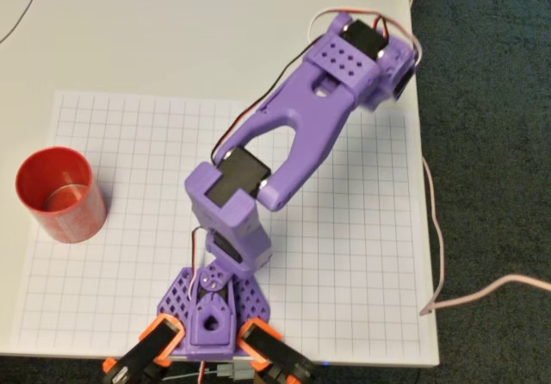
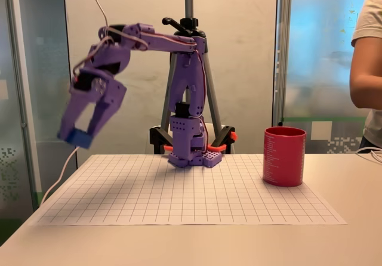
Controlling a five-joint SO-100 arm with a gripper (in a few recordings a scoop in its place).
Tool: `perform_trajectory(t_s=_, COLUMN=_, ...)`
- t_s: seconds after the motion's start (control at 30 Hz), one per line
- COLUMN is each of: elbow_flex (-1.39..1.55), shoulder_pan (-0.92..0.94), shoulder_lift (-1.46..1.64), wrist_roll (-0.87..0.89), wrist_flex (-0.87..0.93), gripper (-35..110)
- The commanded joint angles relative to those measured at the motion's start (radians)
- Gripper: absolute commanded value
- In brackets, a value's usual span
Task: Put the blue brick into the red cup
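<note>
A purple 3D-printed arm stands clamped at one edge of a white table point(image 2: 358, 176) covered by a gridded paper sheet point(image 2: 179, 191). In the fixed view the arm reaches up and out to the picture's left, with its gripper point(image 2: 80, 136) hanging high in the air beyond the sheet's left edge, well above the table. The fingers point(image 2: 94, 120) are closed narrowly on the blue brick point(image 2: 79, 138), which sits at their very tips; it reads as a small, bright blue block, and its studs are too small to make out.

The relation that matters next: the red cup point(image 2: 285, 156) stands upright on the table at the opposite side of the sheet, far to the picture's right of the held brick, its rim about level with the brick, with the arm's base point(image 2: 190, 152) between the two. In the overhead view the sides are mirrored: the red cup point(image 1: 60, 195) sits at the sheet's left edge, open mouth up and nothing visible inside it, while the arm stretches away to the upper right corner of the table. Judging from this, the brick is grasped and lifted, and the arm would need to swing across the whole sheet to bring it over the cup's mouth before letting go.

The cup is round, translucent red, with a paler bottom seen through its mouth, and much wider than the brick. A person's arm point(image 2: 364, 63) shows at the fixed view's right edge
</note>
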Motion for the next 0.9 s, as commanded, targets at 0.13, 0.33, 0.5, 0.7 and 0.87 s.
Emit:
perform_trajectory(t_s=0.13, elbow_flex=-0.198, shoulder_pan=-0.135, shoulder_lift=0.169, wrist_roll=0.078, wrist_flex=-0.048, gripper=0)
perform_trajectory(t_s=0.33, elbow_flex=-0.272, shoulder_pan=-0.302, shoulder_lift=0.259, wrist_roll=0.158, wrist_flex=-0.051, gripper=0)
perform_trajectory(t_s=0.5, elbow_flex=-0.281, shoulder_pan=-0.512, shoulder_lift=0.345, wrist_roll=0.169, wrist_flex=0.014, gripper=0)
perform_trajectory(t_s=0.7, elbow_flex=-0.282, shoulder_pan=-0.831, shoulder_lift=0.405, wrist_roll=0.224, wrist_flex=0.138, gripper=0)
perform_trajectory(t_s=0.87, elbow_flex=-0.279, shoulder_pan=-1.108, shoulder_lift=0.407, wrist_roll=0.281, wrist_flex=0.249, gripper=0)
